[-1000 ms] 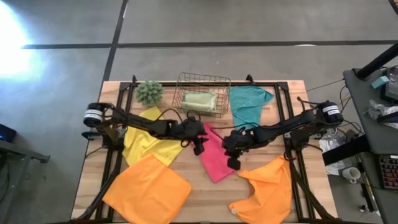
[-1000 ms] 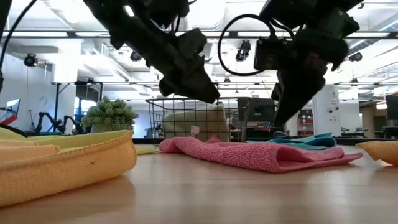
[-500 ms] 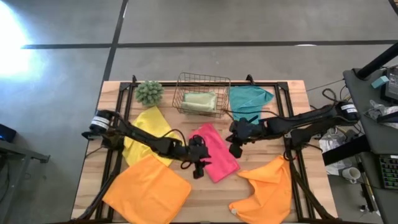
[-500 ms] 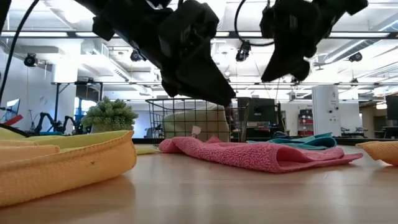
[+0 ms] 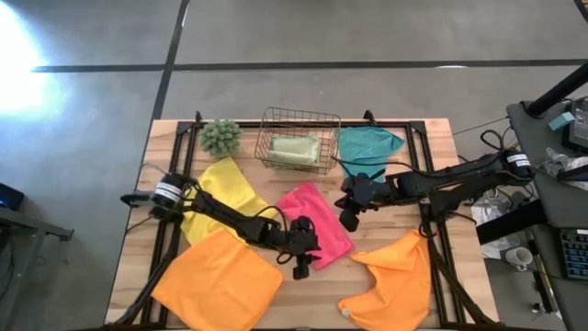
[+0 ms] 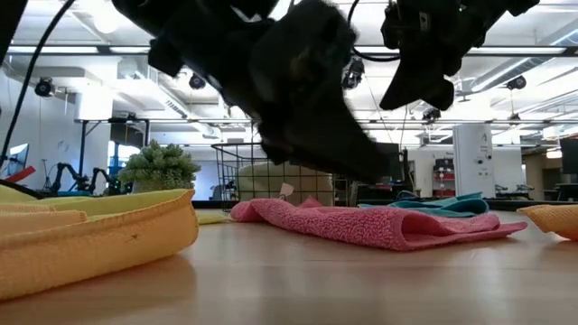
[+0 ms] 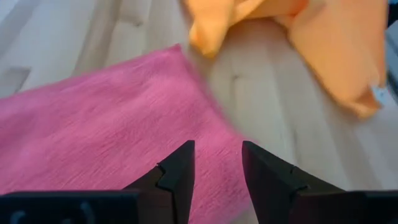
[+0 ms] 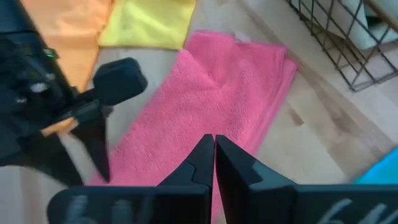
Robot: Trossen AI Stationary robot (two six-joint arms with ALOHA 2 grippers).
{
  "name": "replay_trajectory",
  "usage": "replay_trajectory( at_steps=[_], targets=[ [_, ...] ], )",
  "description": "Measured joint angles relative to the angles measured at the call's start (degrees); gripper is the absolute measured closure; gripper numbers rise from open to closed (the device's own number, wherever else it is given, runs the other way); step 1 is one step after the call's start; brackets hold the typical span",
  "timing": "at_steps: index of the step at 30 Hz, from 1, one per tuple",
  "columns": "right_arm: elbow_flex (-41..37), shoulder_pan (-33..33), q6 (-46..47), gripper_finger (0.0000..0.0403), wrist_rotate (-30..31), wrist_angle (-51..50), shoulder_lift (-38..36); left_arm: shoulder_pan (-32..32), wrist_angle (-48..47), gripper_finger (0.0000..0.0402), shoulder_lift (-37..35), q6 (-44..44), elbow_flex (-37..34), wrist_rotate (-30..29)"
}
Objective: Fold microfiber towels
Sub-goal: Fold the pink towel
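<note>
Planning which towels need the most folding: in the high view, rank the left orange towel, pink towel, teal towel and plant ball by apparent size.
1. Left orange towel, spread flat
2. Pink towel and teal towel: the pink one looks larger, both partly hidden by arms
3. Plant ball

Ahead of our left end effector we see bare surface between two orange towels; a pink towel lies beneath, the right end effector is out of view.
</note>
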Motion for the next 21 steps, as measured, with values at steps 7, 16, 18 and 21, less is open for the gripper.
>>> replay_trajectory(
  at_steps=[7, 16, 18, 21],
  targets=[
    [0.0, 0.1, 0.0, 0.0394, 0.0, 0.2, 0.3, -0.1, -0.9, 0.0284, 2.7, -1.5, 0.8, -0.2],
    [0.0, 0.1, -0.1, 0.0394, 0.0, 0.0, 0.2, -1.4, -9.4, 0.0284, 1.9, -2.8, -0.4, 0.8],
    [0.0, 0.1, -0.3, 0.0394, 0.0, -0.1, 0.2, -2.0, -11.5, 0.0284, 1.7, -2.7, -0.3, 0.7],
    [0.0, 0.1, -0.3, 0.0394, 0.0, -0.3, 0.2, -3.2, -16.3, 0.0284, 0.9, -2.6, -0.2, 0.6]
  ],
)
